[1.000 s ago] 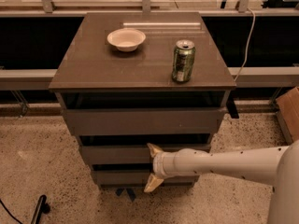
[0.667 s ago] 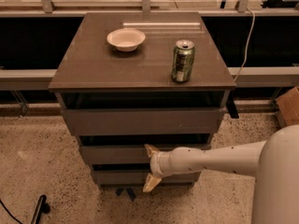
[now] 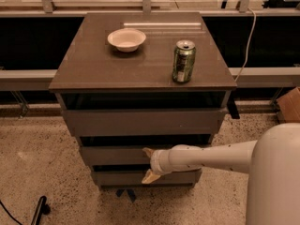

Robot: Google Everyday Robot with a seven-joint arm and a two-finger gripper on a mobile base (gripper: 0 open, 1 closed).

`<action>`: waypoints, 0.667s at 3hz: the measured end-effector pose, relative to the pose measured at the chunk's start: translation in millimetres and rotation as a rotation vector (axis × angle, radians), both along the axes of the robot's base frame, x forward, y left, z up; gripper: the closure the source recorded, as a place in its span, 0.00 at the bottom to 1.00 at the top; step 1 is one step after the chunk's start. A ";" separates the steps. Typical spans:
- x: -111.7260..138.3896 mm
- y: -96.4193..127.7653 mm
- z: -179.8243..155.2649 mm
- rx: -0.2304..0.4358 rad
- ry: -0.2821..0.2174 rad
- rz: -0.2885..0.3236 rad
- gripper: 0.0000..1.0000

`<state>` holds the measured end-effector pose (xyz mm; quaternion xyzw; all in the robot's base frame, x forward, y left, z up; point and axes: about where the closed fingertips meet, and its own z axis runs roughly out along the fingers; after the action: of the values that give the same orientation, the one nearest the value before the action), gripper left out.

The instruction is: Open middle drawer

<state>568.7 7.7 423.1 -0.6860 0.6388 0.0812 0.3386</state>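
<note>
Low, hand [image 3: 146, 165] at middle drawer [image 3: 112, 156] front

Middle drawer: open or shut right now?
Shut, as far as shows: the middle drawer front sits no farther out than the top drawer. The gripper is at its front, fingers spread.

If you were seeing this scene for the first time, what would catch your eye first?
The white arm reaching in from the lower right, with its gripper open at the front of the middle drawer. Next, on the cabinet top, a white bowl sits at the back left and a green can stands upright to the right.
</note>
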 end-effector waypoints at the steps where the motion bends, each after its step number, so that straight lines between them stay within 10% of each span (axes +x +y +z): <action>1: 8.8 -5.3 13.3 0.027 -0.058 -0.015 0.04; 2: 7.3 -9.8 23.1 0.018 -0.099 -0.028 0.00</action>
<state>576.1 -2.1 446.3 -0.6770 0.6302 0.0482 0.3772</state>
